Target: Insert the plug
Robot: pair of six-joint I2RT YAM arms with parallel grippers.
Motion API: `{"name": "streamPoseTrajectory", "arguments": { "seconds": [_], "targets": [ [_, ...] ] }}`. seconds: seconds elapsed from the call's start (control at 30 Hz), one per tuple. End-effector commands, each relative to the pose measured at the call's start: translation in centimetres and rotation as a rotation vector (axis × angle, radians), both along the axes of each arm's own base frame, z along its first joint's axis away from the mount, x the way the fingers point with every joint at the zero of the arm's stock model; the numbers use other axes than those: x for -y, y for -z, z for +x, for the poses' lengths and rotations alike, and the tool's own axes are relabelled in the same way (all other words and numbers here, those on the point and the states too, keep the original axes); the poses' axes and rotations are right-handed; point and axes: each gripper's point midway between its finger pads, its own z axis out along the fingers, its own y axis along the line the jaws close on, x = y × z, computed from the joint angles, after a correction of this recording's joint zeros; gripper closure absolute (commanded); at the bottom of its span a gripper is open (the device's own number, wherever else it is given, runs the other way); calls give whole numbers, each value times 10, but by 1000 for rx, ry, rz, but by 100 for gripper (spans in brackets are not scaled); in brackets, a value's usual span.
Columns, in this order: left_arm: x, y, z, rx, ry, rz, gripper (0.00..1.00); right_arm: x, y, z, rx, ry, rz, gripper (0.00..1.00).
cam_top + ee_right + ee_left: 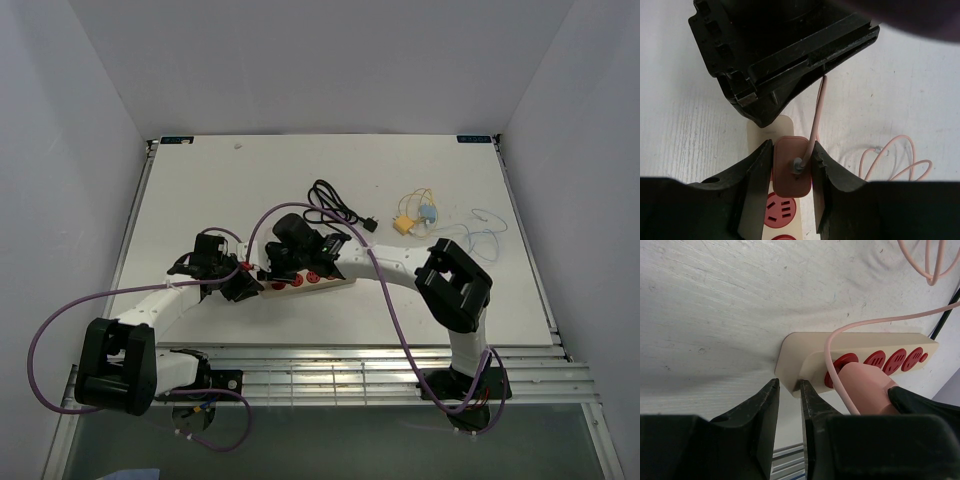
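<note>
A cream power strip (325,278) with red sockets (781,210) lies on the white table. A pink plug (790,167) with a thin pink cable stands over the strip's end socket. My right gripper (792,150) is shut on it, one finger against each side. In the left wrist view the plug (865,387) sits against the first red socket of the strip (805,347). My left gripper (789,385) is at the strip's rounded end, jaws part open, not yet gripping it. From above, both grippers (243,285) (283,268) crowd the strip's left end.
A black cable (335,205) with its own plug lies behind the strip. A small yellow and blue part (415,218) with thin wires sits to the right. Pink cable loops (895,160) lie beside the strip. A metal grate (350,365) runs along the near edge.
</note>
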Motion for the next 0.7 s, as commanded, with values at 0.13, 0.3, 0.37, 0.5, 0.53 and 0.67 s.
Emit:
{"name": "streamPoseTrajectory", "arguments": {
  "seconds": [0.13,0.3,0.37,0.5,0.53,0.67],
  "targets": [
    [-8,7,-6,-19,-3,41,66,41,58,-13,-64,-23,-136,92],
    [-8,8,-7,-23,-5,44,66,49,57,-3,-106,-8,-95,92],
    [-9,9,-7,-23,-4,46,66,50,56,1,-103,-1,-89,92],
    [-8,8,-5,-18,0,45,66,47,63,2,-101,-21,-96,92],
    [-8,7,-5,-18,1,45,66,46,64,2,-102,-28,-100,92],
    [-8,8,-4,-19,4,44,66,49,72,-1,-104,-37,-119,92]
  ]
}}
